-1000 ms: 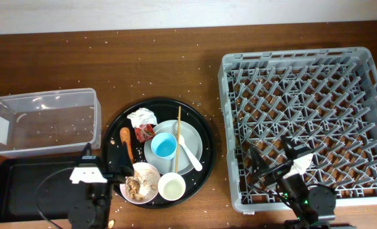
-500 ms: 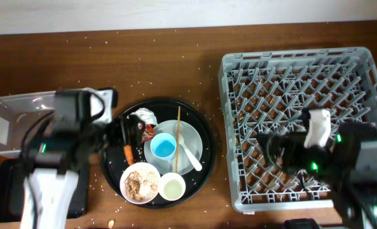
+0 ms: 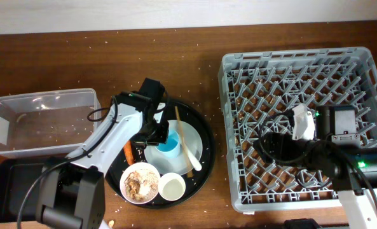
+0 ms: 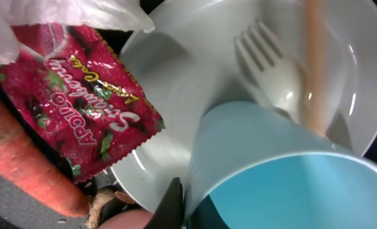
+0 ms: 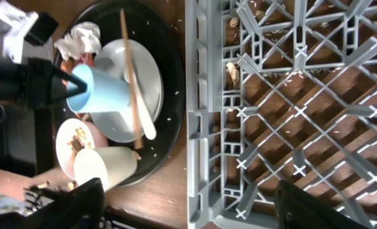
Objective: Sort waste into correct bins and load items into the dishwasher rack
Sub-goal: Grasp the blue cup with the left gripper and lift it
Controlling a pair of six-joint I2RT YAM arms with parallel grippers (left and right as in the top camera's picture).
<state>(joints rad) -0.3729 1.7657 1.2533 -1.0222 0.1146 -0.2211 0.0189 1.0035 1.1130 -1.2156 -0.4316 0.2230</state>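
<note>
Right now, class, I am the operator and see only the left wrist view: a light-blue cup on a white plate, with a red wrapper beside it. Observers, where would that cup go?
Observer: The dishwasher rack lies to the robot's right of the round black tray.
Operator: Anything in it already?
Observer: No dish shows in it, though the right arm hides part.
Operator: What else is on the tray?
Observer: A small bowl of scraps and a white cup, on the side nearest the robot.
</note>
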